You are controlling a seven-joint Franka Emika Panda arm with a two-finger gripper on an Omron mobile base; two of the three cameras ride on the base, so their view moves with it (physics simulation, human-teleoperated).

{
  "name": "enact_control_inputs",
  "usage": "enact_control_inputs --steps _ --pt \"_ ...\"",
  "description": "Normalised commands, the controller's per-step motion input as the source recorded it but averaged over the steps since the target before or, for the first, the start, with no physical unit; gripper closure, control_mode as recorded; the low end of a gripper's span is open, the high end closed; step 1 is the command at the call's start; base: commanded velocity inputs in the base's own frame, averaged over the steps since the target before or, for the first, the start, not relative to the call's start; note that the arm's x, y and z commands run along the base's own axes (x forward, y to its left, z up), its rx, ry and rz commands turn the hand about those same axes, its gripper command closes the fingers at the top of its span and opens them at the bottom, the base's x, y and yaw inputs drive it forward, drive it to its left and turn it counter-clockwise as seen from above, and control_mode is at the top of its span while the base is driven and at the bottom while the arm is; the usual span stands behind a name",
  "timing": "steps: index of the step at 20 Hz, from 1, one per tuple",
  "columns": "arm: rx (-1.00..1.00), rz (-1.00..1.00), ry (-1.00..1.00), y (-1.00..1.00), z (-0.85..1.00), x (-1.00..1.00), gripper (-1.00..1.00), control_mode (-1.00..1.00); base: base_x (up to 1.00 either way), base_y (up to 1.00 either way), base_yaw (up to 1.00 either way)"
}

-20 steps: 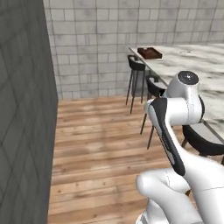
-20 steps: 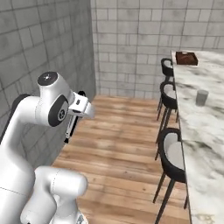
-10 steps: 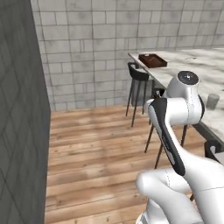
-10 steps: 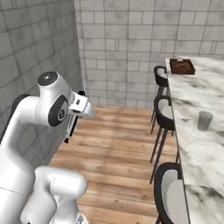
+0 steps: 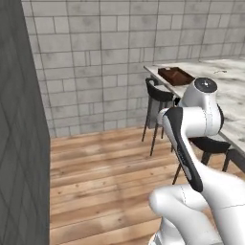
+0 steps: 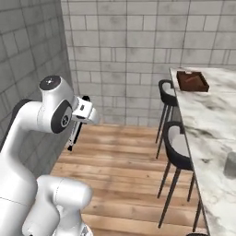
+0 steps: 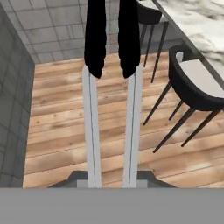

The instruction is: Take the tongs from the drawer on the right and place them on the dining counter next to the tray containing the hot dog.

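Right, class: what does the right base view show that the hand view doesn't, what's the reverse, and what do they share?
Right base view: the tray at the far end of the dining counter, a grey cup, the gripper seen from outside.
Hand view: the two arms of the tongs running lengthwise to dark tips.
Shared: the tongs gripped, the stools, the counter, the wood floor.

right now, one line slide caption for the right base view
White robot arm carries slim dark-tipped metal tongs in its gripper toward the white marble dining counter bearing a brown wooden tray.
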Motion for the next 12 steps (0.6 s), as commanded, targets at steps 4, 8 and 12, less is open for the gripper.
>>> enact_control_inputs --steps 4,8,12 --pt "0.00 0.00 0.00 0.00 0.00 0.00 1.00 1.00 1.00 0.43 -0.15" --pt "0.00 0.00 0.00 0.00 0.00 0.00 1.00 1.00 1.00 0.34 -0.17" --pt "0.00 0.00 0.00 0.00 0.00 0.00 1.00 1.00 1.00 0.19 -0.20"
